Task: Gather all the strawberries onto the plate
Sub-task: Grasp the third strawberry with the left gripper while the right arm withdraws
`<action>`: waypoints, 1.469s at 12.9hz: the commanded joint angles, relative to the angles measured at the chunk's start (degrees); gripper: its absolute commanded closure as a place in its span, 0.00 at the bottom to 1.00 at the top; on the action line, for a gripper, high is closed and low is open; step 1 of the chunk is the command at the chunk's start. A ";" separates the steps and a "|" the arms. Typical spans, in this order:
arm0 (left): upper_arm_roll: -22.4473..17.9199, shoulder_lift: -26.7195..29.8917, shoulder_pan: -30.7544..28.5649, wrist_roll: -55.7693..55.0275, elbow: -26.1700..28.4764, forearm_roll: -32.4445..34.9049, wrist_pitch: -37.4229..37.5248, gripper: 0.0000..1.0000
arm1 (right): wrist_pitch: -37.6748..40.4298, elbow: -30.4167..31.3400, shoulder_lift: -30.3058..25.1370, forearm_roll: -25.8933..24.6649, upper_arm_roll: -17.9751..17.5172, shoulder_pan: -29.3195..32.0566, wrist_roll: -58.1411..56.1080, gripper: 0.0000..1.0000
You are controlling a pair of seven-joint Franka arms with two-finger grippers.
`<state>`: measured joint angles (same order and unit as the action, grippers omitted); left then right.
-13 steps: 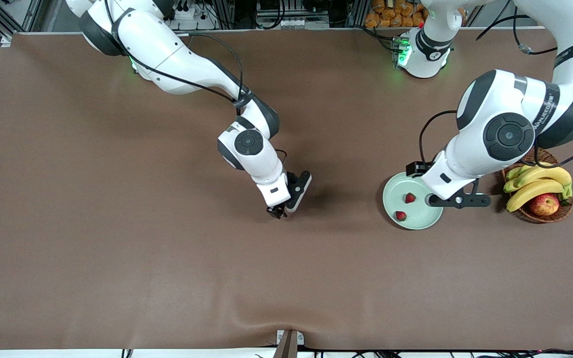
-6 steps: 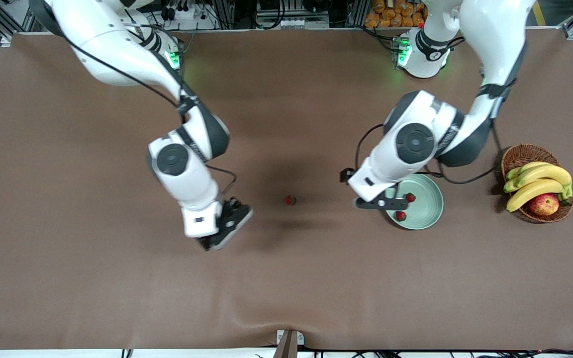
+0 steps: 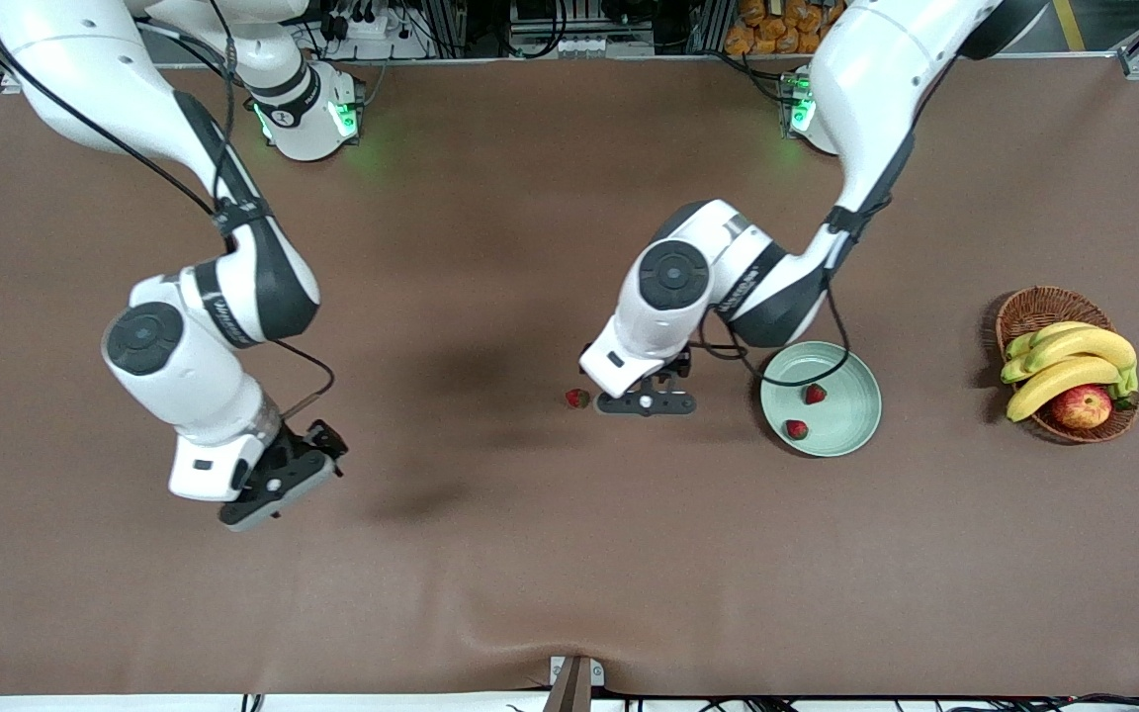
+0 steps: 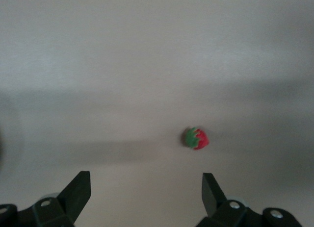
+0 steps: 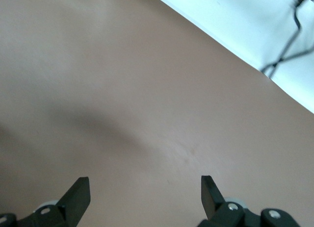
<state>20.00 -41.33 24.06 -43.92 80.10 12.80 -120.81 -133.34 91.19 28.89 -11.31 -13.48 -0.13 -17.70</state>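
Two small red strawberries [image 3: 815,394] [image 3: 796,429] lie inside the pale green plate [image 3: 851,435]. A third strawberry [image 3: 577,398], with a green top, lies on the table near the plate, toward the left arm's end.

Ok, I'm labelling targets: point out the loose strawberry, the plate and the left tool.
loose strawberry [image 3: 577,399], front view, its red body on the table.
plate [image 3: 844,384], front view, bare mint floor.
left tool [image 4: 146,190], left wrist view, midway between its open fingertips.

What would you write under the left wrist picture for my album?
The left gripper, jaws open, hangs over the brown table near one loose strawberry.
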 commanded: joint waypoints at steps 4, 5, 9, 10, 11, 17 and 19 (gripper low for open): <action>-14.46 -9.28 16.10 -6.78 -7.84 0.82 -8.56 0.20 | 12.99 5.22 -12.69 -0.30 -0.76 2.51 1.00 0.00; -14.55 -10.60 17.07 -7.57 -8.12 0.91 -9.44 0.29 | 15.63 5.31 -14.37 -0.30 -0.67 2.59 2.39 0.00; -14.63 -12.55 17.07 -10.57 -8.03 0.91 -12.96 0.37 | 22.58 5.40 -18.86 2.76 1.16 2.42 6.62 0.00; -14.63 -12.90 17.07 -11.61 -8.12 0.91 -13.14 0.39 | 24.25 5.40 -20.00 7.74 3.61 2.16 6.62 0.00; -14.55 -13.25 17.07 -13.36 -8.12 0.91 -13.40 0.40 | 26.88 5.40 -21.32 10.83 5.73 1.98 6.62 0.00; -14.63 -13.16 17.08 -14.26 -7.33 0.91 -12.87 0.51 | 37.61 5.14 -27.38 12.10 9.26 3.65 6.71 0.00; -14.63 -13.16 17.07 -14.26 -7.24 0.91 -12.87 0.55 | 40.51 5.14 -29.05 14.01 12.32 3.39 6.71 0.00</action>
<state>5.61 -53.61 40.70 -56.63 73.79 12.83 -133.72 -94.42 94.34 2.93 -0.03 -2.93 2.36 -11.39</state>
